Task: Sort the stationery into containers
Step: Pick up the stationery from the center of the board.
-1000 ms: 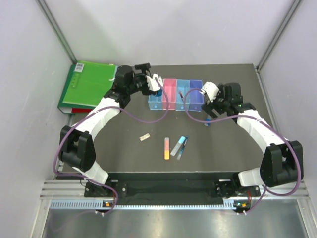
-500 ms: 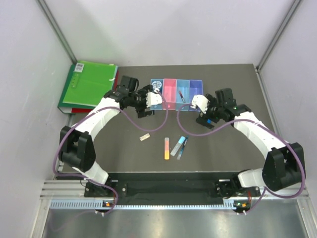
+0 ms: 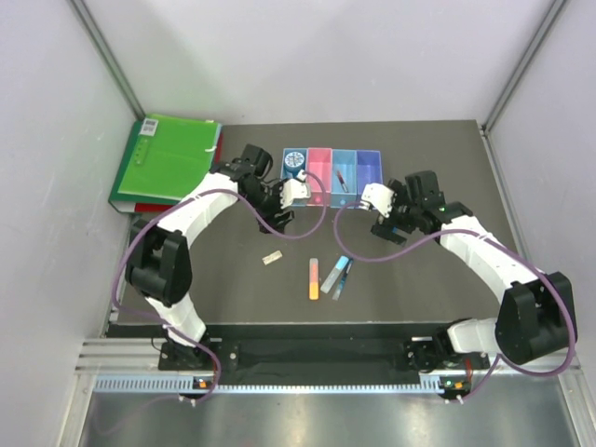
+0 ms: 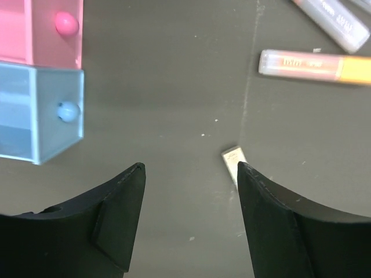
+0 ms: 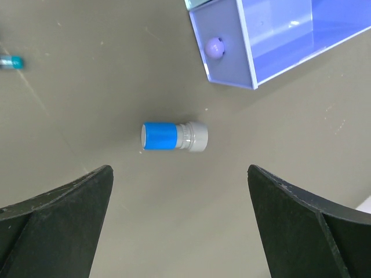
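Observation:
The containers (image 3: 319,177) stand in a row at the back: light blue, pink, light blue, purple. A blue tape roll (image 3: 295,162) lies in the left bin and a red pen (image 3: 342,177) in the third. My left gripper (image 3: 279,216) (image 4: 190,168) hangs open and empty in front of the bins, beside a small pale piece (image 4: 233,162) (image 3: 272,258). My right gripper (image 3: 386,228) (image 5: 179,171) is open above the blue-capped piece (image 5: 174,136), not touching it. An orange-pink stick (image 3: 314,277) (image 4: 316,66), a grey stick (image 3: 331,273) and a blue pen (image 3: 344,276) lie mid-table.
A big green folder (image 3: 163,160) lies at the back left. The purple bin (image 5: 278,40) is close to my right gripper's far side. The pink bin (image 4: 40,29) and a light blue bin (image 4: 40,110) stand behind and to the right of my left gripper. Side walls enclose the table.
My left gripper has come away from the leftmost bin toward the front, its jaws narrowing; the tape roll now shows in that bin. My right gripper has shifted slightly toward the front, over the blue-capped piece.

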Motion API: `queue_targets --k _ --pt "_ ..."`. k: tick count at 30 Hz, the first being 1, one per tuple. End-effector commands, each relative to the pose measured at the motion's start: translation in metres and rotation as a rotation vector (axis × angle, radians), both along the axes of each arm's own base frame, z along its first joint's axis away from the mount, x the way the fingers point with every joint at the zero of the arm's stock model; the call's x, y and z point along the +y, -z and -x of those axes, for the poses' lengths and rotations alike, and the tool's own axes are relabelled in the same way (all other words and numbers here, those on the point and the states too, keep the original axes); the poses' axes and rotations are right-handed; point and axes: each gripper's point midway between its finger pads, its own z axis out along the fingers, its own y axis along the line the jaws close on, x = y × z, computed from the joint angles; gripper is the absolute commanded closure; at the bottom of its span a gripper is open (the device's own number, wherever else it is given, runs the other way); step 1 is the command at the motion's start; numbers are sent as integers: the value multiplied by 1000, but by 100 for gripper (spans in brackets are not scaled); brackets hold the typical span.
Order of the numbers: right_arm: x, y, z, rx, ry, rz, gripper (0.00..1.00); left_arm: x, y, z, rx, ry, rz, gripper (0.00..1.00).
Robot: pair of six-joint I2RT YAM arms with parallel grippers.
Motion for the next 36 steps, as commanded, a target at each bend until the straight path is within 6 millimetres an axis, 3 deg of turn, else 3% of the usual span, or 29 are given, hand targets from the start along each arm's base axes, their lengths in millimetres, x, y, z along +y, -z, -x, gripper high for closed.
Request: queue_targets --k 1,2,4,5,9,26,36 --pt "0 -19 -9 -91 -9 8 0 -7 3 9 73 -120 33 32" --pt "-1 -20 -10 -93 -5 9 0 -3 18 15 94 -166 16 32" --pt "-1 -21 -11 -98 -3 10 0 -8 19 7 13 -179 38 32" --pt "-1 -20 -11 -99 -3 12 0 -2 33 12 17 -204 4 32" --pt "-1 -19 -12 -100 0 11 0 0 50 19 40 -233 -25 33" --pt "-2 -18 -19 -110 9 25 0 32 93 38 39 -360 -185 39" --pt "-4 -22 -24 -131 29 25 0 46 129 48 86 -383 -303 53"
